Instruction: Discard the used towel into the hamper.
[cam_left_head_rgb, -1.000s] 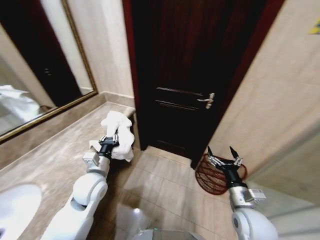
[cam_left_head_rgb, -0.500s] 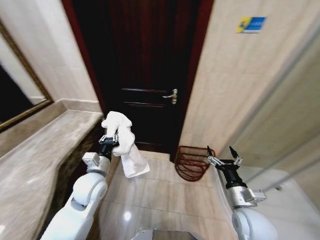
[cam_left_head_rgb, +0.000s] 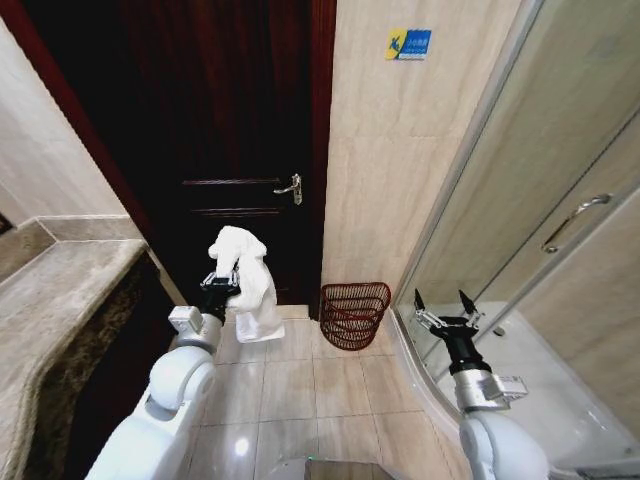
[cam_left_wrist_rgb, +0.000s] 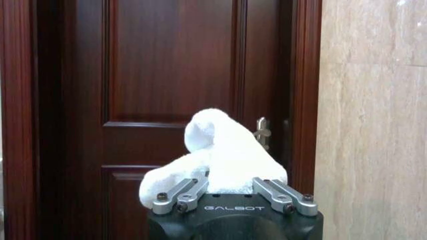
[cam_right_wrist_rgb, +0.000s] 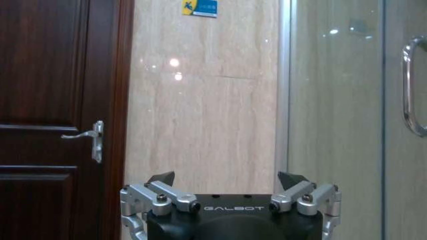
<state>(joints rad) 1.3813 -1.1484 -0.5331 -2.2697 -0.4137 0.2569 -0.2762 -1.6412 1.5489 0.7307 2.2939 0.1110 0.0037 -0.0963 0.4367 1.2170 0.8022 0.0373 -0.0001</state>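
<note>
View swung right, left pincer (cam_left_head_rgb: 222, 283) clamping towel (cam_left_head_rgb: 245, 282), fingertips hidden, right pincer (cam_left_head_rgb: 441, 305) wide

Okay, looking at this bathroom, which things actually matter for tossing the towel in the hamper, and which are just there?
Part of the job:
- used towel, white, held in the left gripper
- hamper, on the floor against the wall beside the door

Just there:
- right gripper, jaws open and empty, near the shower
- wooden door
- door handle
- marble counter
- glass shower door
- wall sticker

The hamper (cam_left_head_rgb: 354, 313) stands on the floor (cam_left_head_rgb: 320, 385) against the wall, right of the door (cam_left_head_rgb: 215, 140), between both tools.
</note>
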